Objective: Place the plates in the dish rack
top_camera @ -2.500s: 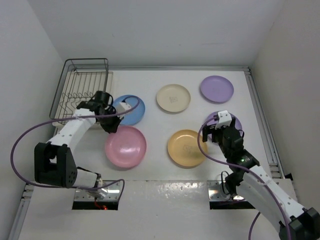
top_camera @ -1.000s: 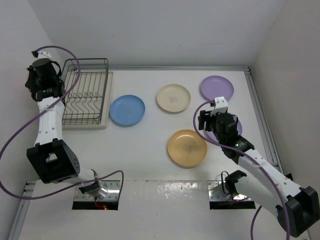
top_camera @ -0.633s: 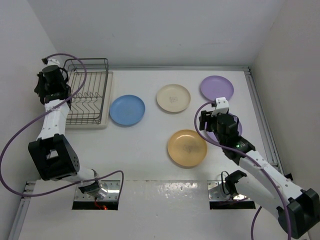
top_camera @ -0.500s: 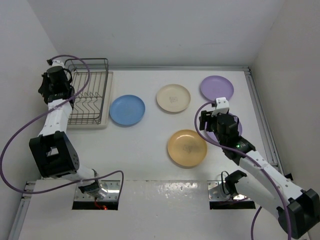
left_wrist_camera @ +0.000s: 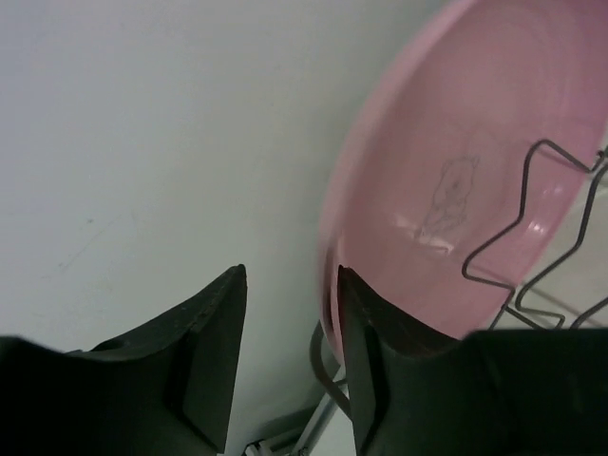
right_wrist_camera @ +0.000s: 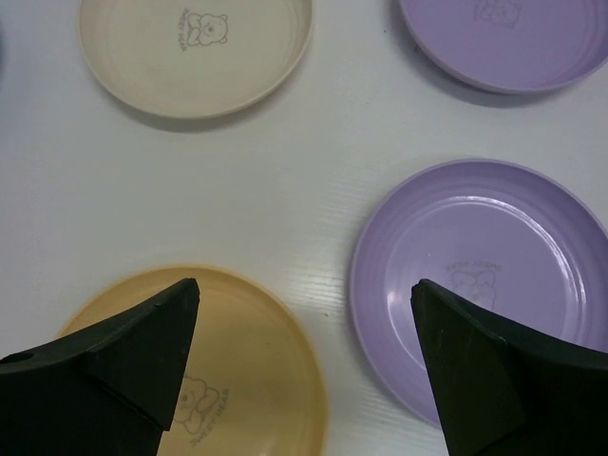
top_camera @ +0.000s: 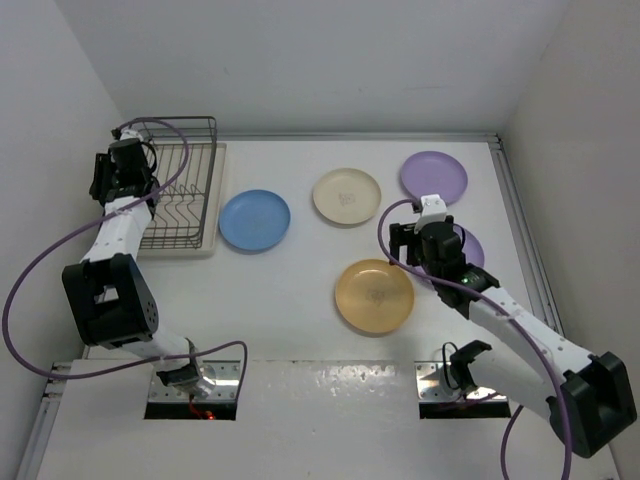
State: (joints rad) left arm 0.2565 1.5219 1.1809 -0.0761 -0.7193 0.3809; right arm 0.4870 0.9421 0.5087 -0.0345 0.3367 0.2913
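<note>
The pink plate (left_wrist_camera: pixel 456 190) stands on edge among the wires of the dish rack (top_camera: pixel 178 195); the top view does not show it. My left gripper (left_wrist_camera: pixel 290 275) is open at the rack's left side (top_camera: pixel 126 180), with the plate's rim just inside its right finger (left_wrist_camera: pixel 370 370). My right gripper (right_wrist_camera: pixel 304 285) is open wide and empty above the gap between the orange-yellow plate (top_camera: pixel 373 296) and the near lilac plate (right_wrist_camera: pixel 475 275). The blue plate (top_camera: pixel 254 220), the cream plate (top_camera: pixel 346 195) and the far lilac plate (top_camera: pixel 433 177) lie flat on the table.
White walls close in on the left, back and right. The rack stands in the back left corner, close to the left wall (left_wrist_camera: pixel 142 142). A metal rail (top_camera: pixel 525 240) runs along the table's right edge.
My left arm took the pink plate off the table, swung to the rack's left side and stood it among the wires. My right gripper shifted a little toward the orange-yellow plate.
</note>
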